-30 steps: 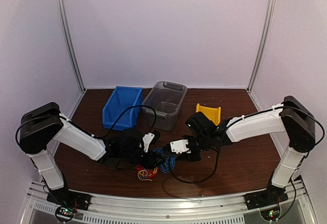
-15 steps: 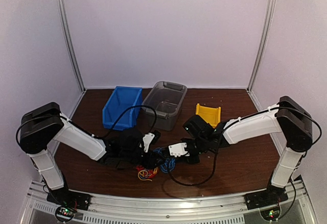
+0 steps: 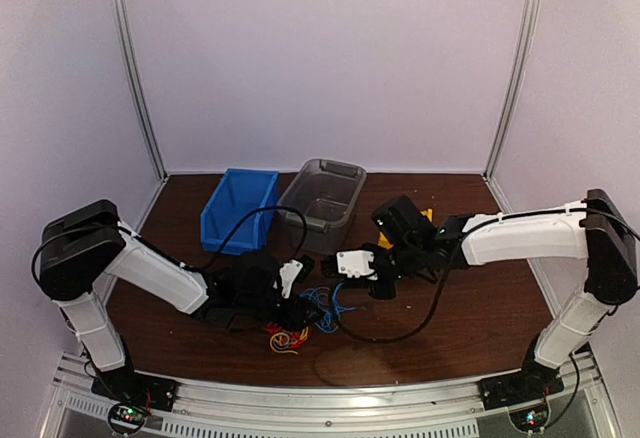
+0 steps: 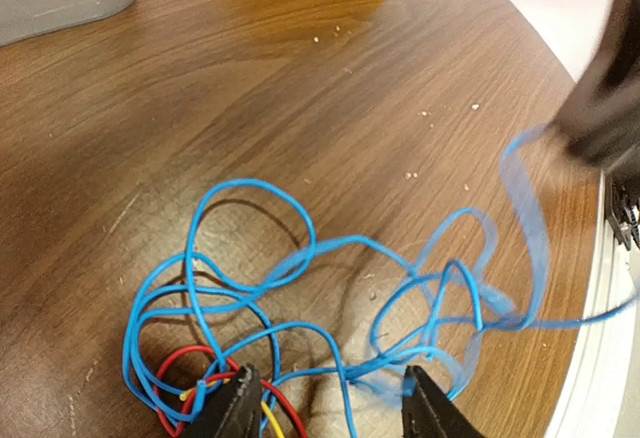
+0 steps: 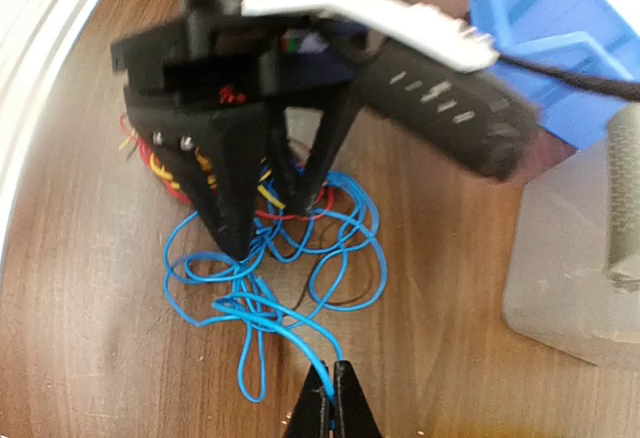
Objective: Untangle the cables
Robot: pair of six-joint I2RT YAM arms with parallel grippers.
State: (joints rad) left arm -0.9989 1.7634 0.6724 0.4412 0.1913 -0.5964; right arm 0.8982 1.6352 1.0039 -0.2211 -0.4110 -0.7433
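The cables are a tangle of blue wire (image 3: 325, 308) with red and yellow wire (image 3: 283, 338) at the front middle of the table. My left gripper (image 3: 300, 313) is open and low over the tangle. In the left wrist view its fingers (image 4: 238, 410) straddle blue loops (image 4: 250, 268) and red wire (image 4: 175, 358). My right gripper (image 3: 330, 270) is shut on a strand of the blue cable (image 5: 290, 323), hanging slack from its tips down to the tangle. The right wrist view shows the left gripper (image 5: 265, 223) standing on the tangle.
A blue bin (image 3: 238, 210) and a grey translucent bin (image 3: 322, 198) stand behind the tangle. A yellow bin (image 3: 410, 220) is partly hidden behind the right arm. A thick black arm cable (image 3: 390, 333) loops over the table in front of the right arm.
My right gripper has moved up and back from the tangle, drawing the blue strand out with it. The left gripper has stayed on the tangle.
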